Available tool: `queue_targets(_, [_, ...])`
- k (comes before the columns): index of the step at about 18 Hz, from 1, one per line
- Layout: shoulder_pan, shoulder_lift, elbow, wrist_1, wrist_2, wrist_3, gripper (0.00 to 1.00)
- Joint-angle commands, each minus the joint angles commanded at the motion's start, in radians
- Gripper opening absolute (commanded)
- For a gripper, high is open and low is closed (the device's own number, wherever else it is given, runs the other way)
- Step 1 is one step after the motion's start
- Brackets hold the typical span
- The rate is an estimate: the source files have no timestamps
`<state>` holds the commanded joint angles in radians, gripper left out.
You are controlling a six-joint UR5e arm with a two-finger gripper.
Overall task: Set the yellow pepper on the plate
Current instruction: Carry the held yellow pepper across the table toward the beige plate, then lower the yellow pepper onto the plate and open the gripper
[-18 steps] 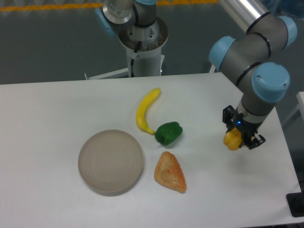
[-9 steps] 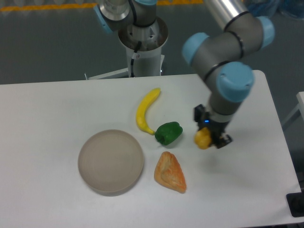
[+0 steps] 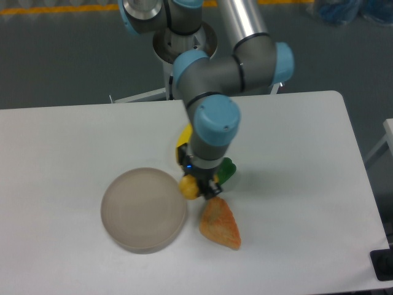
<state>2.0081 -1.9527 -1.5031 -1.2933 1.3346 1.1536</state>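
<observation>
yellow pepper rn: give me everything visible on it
The yellow pepper is a small, rounded yellow-orange toy with a smooth, plastic look. It is held in the gripper, whose dark fingers cover its right side; no stem shows. It appears at the right edge of the plate, just left of the pastry's top corner. It hangs in the air, well higher than the rim, rather than resting on it.

A single fixed camera watches me from the front, set high and tilted down over the white worktop [image 3: 73, 135]. It faces my base [image 3: 184, 67] at the far edge, with grey floor [image 3: 61, 55] behind. The whole worktop width nearly fills its moderately close view.
</observation>
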Motion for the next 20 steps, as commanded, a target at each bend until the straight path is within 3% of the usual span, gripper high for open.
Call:
queue_targets(4, [-0.052, -0.003, -0.103, 0.133, 0.000, -0.015, 0.41])
queue_targets(7, [-0.078, -0.012, -0.130, 0.166, 0.000, -0.044, 0.43])
queue_targets(9, [-0.092, -0.028, -0.129, 0.169, 0.001, -0.055, 0.66])
queue_targets(10, [-0.094, -0.032, -0.127, 0.187, 0.003, -0.055, 0.91])
queue_targets(11, [-0.101, -0.034, -0.127, 0.209, 0.003, -0.055, 1.00])
queue_targets(18, [-0.095, 0.038, -0.129, 0.207, 0.026, -0.077, 1.00])
queue_targets(20, [-0.078, 0.066, -0.129, 0.209, 0.145, -0.071, 1.00])
